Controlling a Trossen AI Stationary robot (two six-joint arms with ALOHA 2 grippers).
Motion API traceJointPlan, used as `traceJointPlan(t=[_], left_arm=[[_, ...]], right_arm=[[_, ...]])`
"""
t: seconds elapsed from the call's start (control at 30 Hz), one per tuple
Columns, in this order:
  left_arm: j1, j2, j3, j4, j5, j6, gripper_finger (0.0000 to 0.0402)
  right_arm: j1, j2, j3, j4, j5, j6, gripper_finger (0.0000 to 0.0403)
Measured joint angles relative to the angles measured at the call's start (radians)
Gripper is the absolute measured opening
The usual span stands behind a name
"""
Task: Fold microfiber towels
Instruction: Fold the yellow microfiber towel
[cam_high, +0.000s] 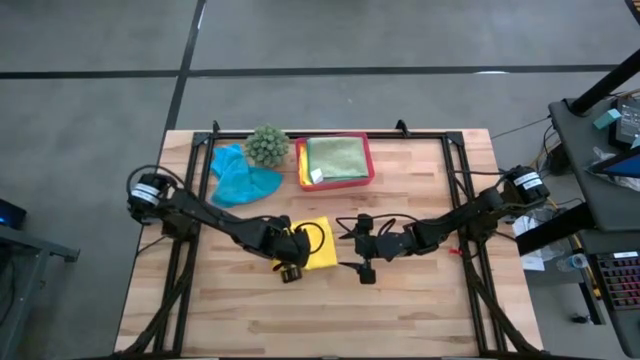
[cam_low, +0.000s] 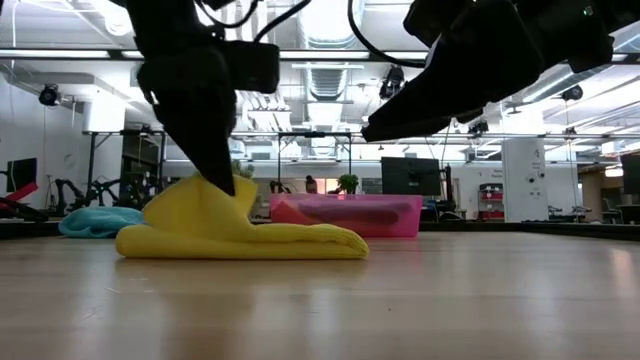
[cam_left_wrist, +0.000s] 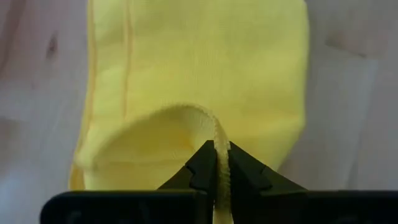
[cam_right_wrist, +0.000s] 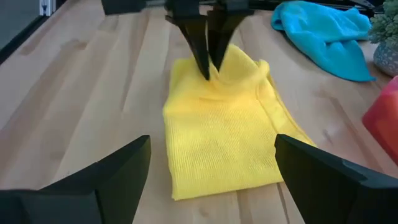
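Near the tabletop's (cam_high: 400, 300) middle, a yellow towel (cam_high: 318, 246) lies partly folded; the left gripper (cam_left_wrist: 216, 163) pinches its raised hem tight. The right gripper (cam_right_wrist: 211, 163) hangs beside it, fingers spread and empty. The pinch catches only a thin edge, so I judge a quick pull could slip it free or drag the fold crooked. Countable: one yellow towel here, one teal towel (cam_high: 243, 176) toward the far edge, one green towel (cam_high: 336, 155) in the pink tray (cam_high: 300, 168), one plant (cam_high: 267, 146).

Folded yellow towel (cam_high: 318, 246) mid-table, edge lifted; teal towel (cam_high: 243, 177) crumpled; green towel (cam_high: 336, 156) folded.
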Motion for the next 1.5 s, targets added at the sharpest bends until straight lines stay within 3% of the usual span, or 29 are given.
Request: traceJointPlan(t=[0.3,0.67,1.2,1.33,1.5], left_arm=[[-0.014,-0.017,-0.002,-0.053,0.207,-0.105,0.0013],[-0.018,-0.017,-0.015,-0.158,0.250,-0.155,0.0017],[-0.019,-0.023,-0.011,-0.316,0.275,-0.158,0.0173],[-0.020,-0.044,-0.012,-0.352,0.366,-0.171,0.0191],[-0.022,-0.082,-0.015,-0.399,0.392,-0.208,0.0195]], right_arm=[[0.000,0.000,0.000,0.011,0.000,0.031,0.0329],[0.000,0.000,0.000,0.010,0.000,0.067,0.0329],[0.000,0.000,-0.002,0.009,0.000,0.067,0.0329],[0.000,0.000,-0.004,0.009,0.000,0.067,0.0329],[0.000,0.000,-0.005,0.007,0.000,0.066,0.0329]])
